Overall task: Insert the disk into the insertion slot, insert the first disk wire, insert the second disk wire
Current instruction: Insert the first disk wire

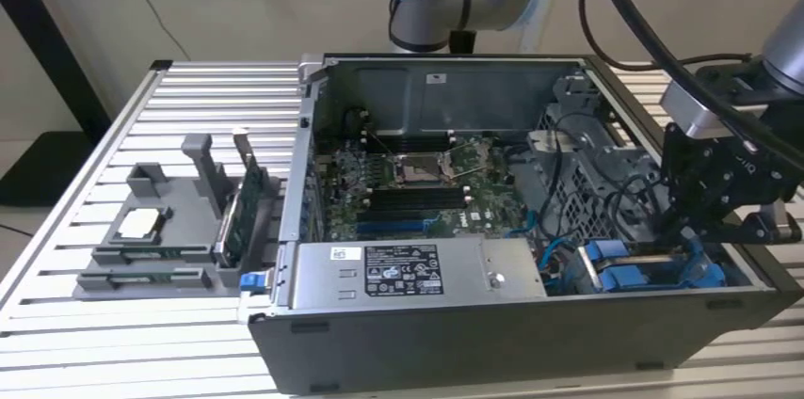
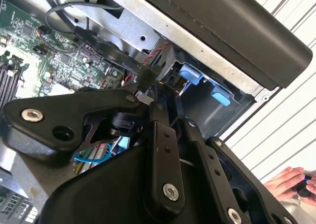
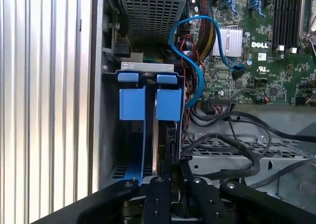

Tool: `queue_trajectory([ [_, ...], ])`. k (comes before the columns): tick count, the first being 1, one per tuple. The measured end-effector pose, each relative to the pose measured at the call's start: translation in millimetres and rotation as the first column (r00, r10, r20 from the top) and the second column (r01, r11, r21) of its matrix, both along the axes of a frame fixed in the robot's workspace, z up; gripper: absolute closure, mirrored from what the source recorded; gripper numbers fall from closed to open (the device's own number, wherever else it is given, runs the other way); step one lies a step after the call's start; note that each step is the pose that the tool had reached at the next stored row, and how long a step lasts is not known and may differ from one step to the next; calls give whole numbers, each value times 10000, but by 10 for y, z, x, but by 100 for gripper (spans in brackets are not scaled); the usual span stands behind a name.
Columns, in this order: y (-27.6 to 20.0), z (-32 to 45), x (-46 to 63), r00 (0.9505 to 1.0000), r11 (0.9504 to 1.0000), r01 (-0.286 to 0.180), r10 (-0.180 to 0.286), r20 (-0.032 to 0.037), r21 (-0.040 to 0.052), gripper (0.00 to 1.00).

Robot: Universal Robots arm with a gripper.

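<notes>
**Black linkage gripper (image 3: 167,175) poised at the narrow grey metal insertion slot (image 3: 106,130), in a corner of the open grey computer case (image 1: 503,343).**
The flat silver-grey disk (image 3: 155,150), in its bright blue plastic carrier frame, stands edge-on inside that slot, right by the gripper. Whether the gripper is clamped on it or free cannot be told. The disk is probably rigid, dense and shock-sensitive, with smooth metal that could slip, so the stiff blue frame looks the safer place to hold it.

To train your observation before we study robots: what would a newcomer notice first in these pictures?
The open computer case on the slatted table, green motherboard bare, catches the eye first. Next come the bright blue fittings of the insertion slot in the case's corner at the exterior view's right, with the black gripper close by them.
</notes>
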State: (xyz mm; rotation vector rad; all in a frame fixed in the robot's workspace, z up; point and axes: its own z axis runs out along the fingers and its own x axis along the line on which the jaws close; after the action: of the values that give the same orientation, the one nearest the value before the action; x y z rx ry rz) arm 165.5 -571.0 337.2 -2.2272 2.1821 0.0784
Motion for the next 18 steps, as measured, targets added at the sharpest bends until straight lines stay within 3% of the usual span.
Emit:
queue_trajectory([
  [13, 4, -41, 3, 9992, 9992, 398, -398, -7, 4, 80],
  [14, 4, -40, 3, 9992, 9992, 398, -398, -10, 4, 74],
  [18, 4, 40, 4, 9992, 9992, 398, -398, -14, 4, 74],
])
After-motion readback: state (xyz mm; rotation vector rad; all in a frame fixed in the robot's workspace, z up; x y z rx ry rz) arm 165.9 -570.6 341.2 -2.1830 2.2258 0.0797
